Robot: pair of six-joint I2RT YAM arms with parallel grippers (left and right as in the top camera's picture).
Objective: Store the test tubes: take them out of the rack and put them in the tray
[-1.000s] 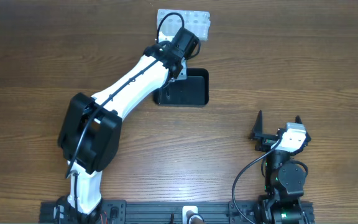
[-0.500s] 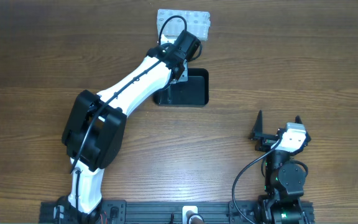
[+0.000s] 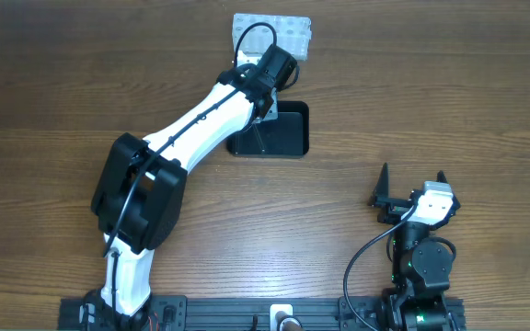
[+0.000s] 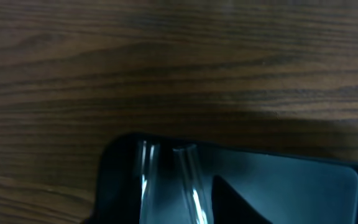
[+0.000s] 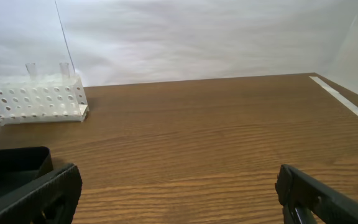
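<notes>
Left wrist view looks down into one end of the black tray [image 4: 291,186], where I can make out two clear test tubes [image 4: 191,193] lying side by side on its floor, close to the end wall. From the top view the left gripper [image 3: 263,115] hangs over that tray, which sits just on the near side of the white rack [image 3: 288,37] on the wooden table [image 3: 449,83]. I cannot tell from any camera how wide it stands or whether it has hold of anything. The right gripper [image 3: 413,175] sits well apart by its own base, spread wide with nothing in it. Its camera gives me the rack side-on, with two tubes [image 5: 64,70] standing upright at the back, so I reckon the job is partly done and those two are yet to be fetched. I expect each tube to be light, stiff, smooth and slippery, and brittle if squeezed hard or dropped. I would take hold of the part that stands clear above the rack, a little under the lip, with a gentle pinch across it. I would then draw it straight up so it does not bind in its hole and drag the light rack along. Being round, it will likely roll, so I would lay it low in the tray beside the others.
</notes>
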